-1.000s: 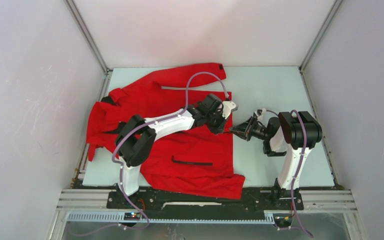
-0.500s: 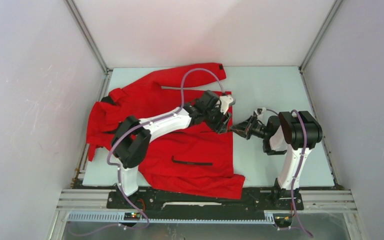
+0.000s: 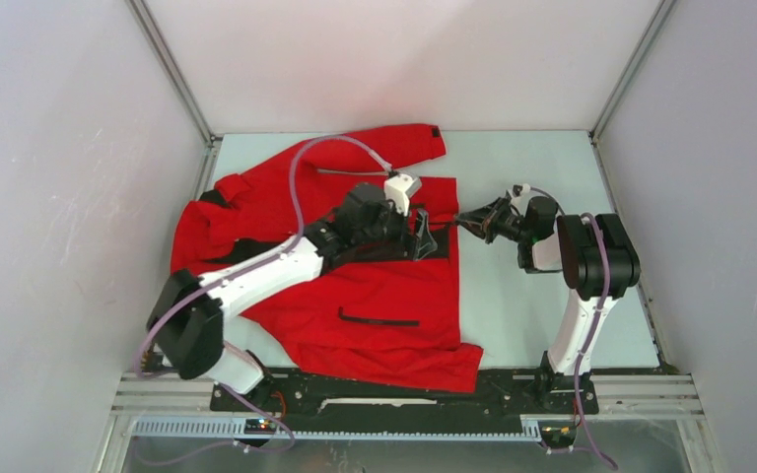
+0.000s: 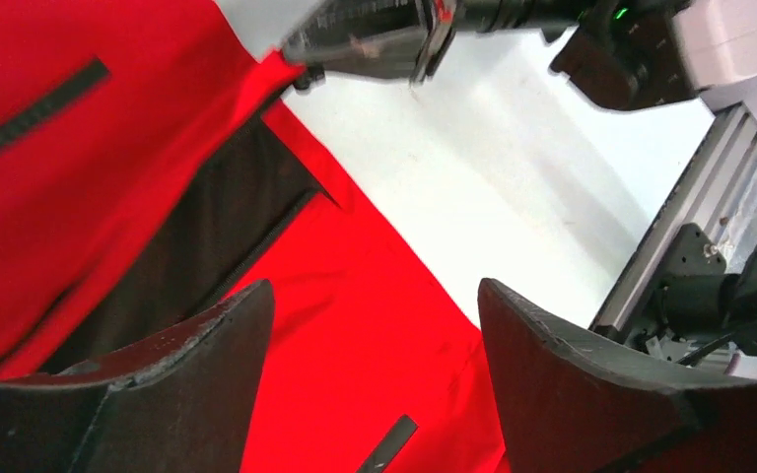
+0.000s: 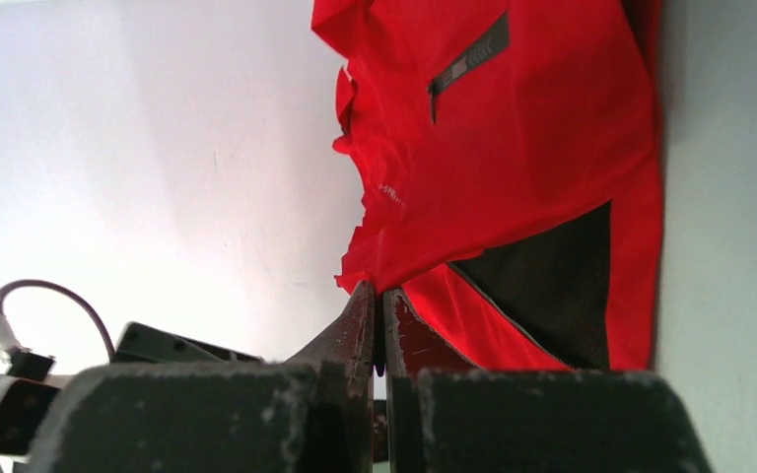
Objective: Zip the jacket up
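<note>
Jacket (image 3: pixel 375 296): red, spread flat over the left half of the bench (image 3: pixel 532 177). The front is unzipped and a wedge of dark lining (image 4: pixel 207 236) shows at its 3 o'clock edge.

Left fingers (image 4: pixel 187 365): spread wide and empty, poised over that open wedge. They do not touch the cloth.

Right fingers (image 5: pixel 360 325): pressed together, pointing toward 9 o'clock and pinching the jacket's front edge. They sit just at 3 o'clock of the left fingers.
</note>
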`<control>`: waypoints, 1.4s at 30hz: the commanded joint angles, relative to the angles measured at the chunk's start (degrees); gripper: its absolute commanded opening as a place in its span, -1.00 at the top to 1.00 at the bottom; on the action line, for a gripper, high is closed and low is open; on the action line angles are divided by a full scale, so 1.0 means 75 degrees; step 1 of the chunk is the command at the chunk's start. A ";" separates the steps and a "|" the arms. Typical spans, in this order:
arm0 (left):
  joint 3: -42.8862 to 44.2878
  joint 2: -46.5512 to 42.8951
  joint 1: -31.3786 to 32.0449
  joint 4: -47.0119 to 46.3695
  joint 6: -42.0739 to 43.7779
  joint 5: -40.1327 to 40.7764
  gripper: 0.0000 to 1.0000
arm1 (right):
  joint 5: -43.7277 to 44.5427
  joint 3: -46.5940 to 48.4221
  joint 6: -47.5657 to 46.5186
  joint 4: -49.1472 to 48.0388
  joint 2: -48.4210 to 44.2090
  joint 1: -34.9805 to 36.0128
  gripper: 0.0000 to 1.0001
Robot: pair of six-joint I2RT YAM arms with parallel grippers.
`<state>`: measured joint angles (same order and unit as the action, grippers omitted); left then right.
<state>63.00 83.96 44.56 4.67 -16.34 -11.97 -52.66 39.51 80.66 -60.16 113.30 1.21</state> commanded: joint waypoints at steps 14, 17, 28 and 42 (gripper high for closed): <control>0.2051 0.3884 -0.0247 0.0122 0.0150 -0.0835 -0.21 | 0.0026 0.0721 -0.0962 0.1741 -0.0258 -0.0458 1.00; 0.2400 0.4235 -0.0416 0.0283 0.0082 -0.0973 -0.20 | -0.0029 0.0709 -0.1041 0.1740 -0.0204 -0.0481 1.00; 0.3424 0.5302 -0.0422 0.1079 0.0279 -0.1760 -0.27 | -0.0150 0.0662 -0.0856 0.1200 0.0015 -0.0478 1.00; 0.2727 0.5036 -0.0453 0.0747 0.0059 -0.2940 0.23 | -0.0228 0.0592 -0.0630 0.0745 0.0156 -0.0478 1.00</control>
<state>86.56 125.12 41.12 11.77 -15.44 -30.20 -54.17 43.44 75.66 -51.18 114.37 -1.89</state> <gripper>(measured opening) 0.391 0.025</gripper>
